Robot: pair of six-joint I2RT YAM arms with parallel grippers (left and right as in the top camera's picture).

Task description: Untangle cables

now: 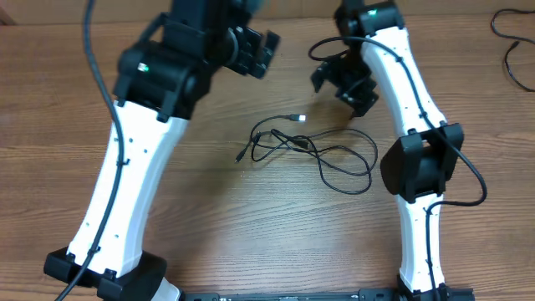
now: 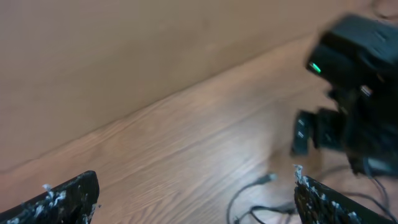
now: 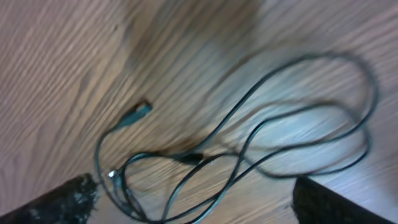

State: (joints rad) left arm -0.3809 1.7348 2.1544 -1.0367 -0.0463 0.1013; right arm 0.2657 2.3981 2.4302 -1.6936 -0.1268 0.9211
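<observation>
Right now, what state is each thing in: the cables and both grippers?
cables: tangled in loose loops, lying on the table, held by neither gripper.
silver-tipped plug: free end, lying loose.
left gripper: open, empty, off to the side of the cables.
right gripper: open, empty, over the cables.

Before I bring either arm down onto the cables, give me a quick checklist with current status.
1. Left gripper open: ok.
2. Right gripper open: ok.
3. Both grippers empty: ok.
4. Cables lying on the table between the arms: ok.
5. Cables separated: not ok, loops cross.
6. Silver-tipped plug exposed for a grasp: ok.
</observation>
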